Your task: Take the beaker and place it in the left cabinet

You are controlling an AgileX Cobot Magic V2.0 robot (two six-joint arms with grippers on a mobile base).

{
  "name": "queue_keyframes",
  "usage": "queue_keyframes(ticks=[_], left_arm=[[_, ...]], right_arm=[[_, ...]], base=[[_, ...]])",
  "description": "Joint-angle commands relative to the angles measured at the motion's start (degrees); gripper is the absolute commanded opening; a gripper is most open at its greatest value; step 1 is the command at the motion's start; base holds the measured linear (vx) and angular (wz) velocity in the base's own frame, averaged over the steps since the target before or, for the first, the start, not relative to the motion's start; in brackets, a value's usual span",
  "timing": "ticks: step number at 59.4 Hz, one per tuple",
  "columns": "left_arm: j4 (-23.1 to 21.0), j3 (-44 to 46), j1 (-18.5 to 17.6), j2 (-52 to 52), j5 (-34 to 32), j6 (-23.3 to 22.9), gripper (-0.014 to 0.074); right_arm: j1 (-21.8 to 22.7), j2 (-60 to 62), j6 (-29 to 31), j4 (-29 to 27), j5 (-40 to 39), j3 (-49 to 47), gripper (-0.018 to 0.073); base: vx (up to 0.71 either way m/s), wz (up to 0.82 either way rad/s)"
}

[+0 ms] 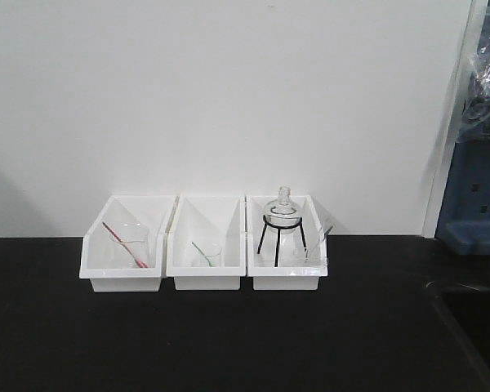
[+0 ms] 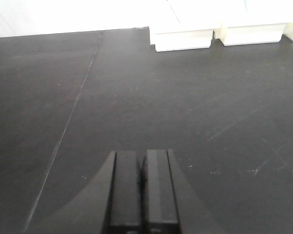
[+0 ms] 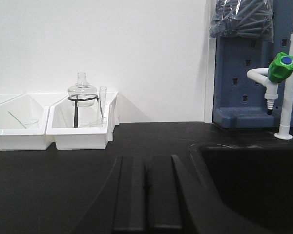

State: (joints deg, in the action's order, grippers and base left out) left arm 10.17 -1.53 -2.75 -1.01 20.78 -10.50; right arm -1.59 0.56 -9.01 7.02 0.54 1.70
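A small clear beaker (image 1: 312, 255) stands in the front right corner of the right white bin (image 1: 284, 282), beside a round flask (image 1: 282, 211) on a black tripod. In the right wrist view this beaker (image 3: 94, 122) is faint behind the bin's front wall. My left gripper (image 2: 142, 154) is shut and empty, low over the black counter (image 2: 185, 107), well short of the bins. Farther right, my right gripper (image 3: 146, 159) is also shut and empty, next to the sink's edge. Neither gripper shows in the front view. The left cabinet is out of view.
The left bin (image 1: 121, 278) holds a beaker with a red rod (image 1: 122, 243). The middle bin (image 1: 206, 278) holds one with a green rod (image 1: 202, 253). A tall glass tube (image 3: 103, 101) stands in the right bin. A sink (image 3: 254, 190), a green-handled tap (image 3: 282, 68) and a blue rack (image 3: 241, 83) lie to the right.
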Motion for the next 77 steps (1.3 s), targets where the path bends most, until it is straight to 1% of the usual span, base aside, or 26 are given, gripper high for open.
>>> queue_keyframes(ticks=[1, 13, 16, 21, 25, 30, 36, 41, 46, 50, 56, 66, 73, 77], left_arm=[[0.19, 0.89, -0.31, -0.56, -4.29, -0.23, 0.0004], [0.19, 0.89, -0.31, -0.56, -4.29, -0.23, 0.0004], [0.19, 0.89, -0.31, -0.56, -4.29, -0.23, 0.0004], [0.19, 0.89, -0.31, -0.56, -4.29, -0.23, 0.0004], [0.19, 0.89, -0.31, -0.56, -4.29, -0.23, 0.0004], [0.19, 0.89, -0.31, -0.56, -4.29, -0.23, 0.0004], [0.19, 0.89, -0.31, -0.56, -4.29, -0.23, 0.0004], [0.19, 0.89, -0.31, -0.56, -4.29, -0.23, 0.0004], [0.19, 0.89, -0.31, -0.56, -4.29, -0.23, 0.0004], [0.19, 0.89, -0.31, -0.56, -4.29, -0.23, 0.0004], [0.19, 0.89, -0.31, -0.56, -4.29, -0.23, 0.0004], [0.19, 0.89, -0.31, -0.56, -4.29, -0.23, 0.0004], [0.19, 0.89, -0.31, -0.56, -4.29, -0.23, 0.0004], [0.19, 0.89, -0.31, -0.56, -4.29, -0.23, 0.0004]], right_arm=[[0.43, 0.76, 0.36, 0.45, -4.67, 0.28, -0.0001], [0.43, 0.76, 0.36, 0.45, -5.52, 0.13, -0.0001], [0.43, 0.76, 0.63, 1.06, -8.28, 0.07, -0.0001], [0.43, 0.71, 0.73, 1.28, -16.90, -0.54, -0.0001], [0.43, -0.34, 0.79, 1.03, -20.78, -3.13, -0.0001], [0.43, -4.68, 0.84, 1.03, -19.00, -9.44, -0.0001], [0.43, -15.51, 1.04, 1.03, -16.26, -17.73, -0.0001], [0.43, -24.41, 0.98, 1.03, -16.99, -23.83, -0.0001], [0.43, -32.75, 0.98, 1.03, -17.85, -28.05, -0.0001], [0.43, -37.10, 0.98, 1.03, -17.85, -30.32, -0.0001], [0.43, -43.24, 0.98, 1.03, -18.68, -31.31, -0.0001], [0.43, -49.69, 0.94, 1.03, -19.81, -31.31, 0.0015], [0.43, -51.97, 0.94, 1.03, -19.79, -31.31, 0.0071], [0.43, -52.60, 0.94, 1.03, -19.85, -31.31, 0.0123]], base=[[0.00, 0.00], [0.00, 0.00], [0.00, 0.00], [0.00, 0.00], [0.00, 0.00], [0.00, 0.00], [0.00, 0.00], [0.00, 0.00], [0.00, 0.00], [0.00, 0.00], [0.00, 0.00], [0.00, 0.00], [0.00, 0.00], [0.00, 0.00]])
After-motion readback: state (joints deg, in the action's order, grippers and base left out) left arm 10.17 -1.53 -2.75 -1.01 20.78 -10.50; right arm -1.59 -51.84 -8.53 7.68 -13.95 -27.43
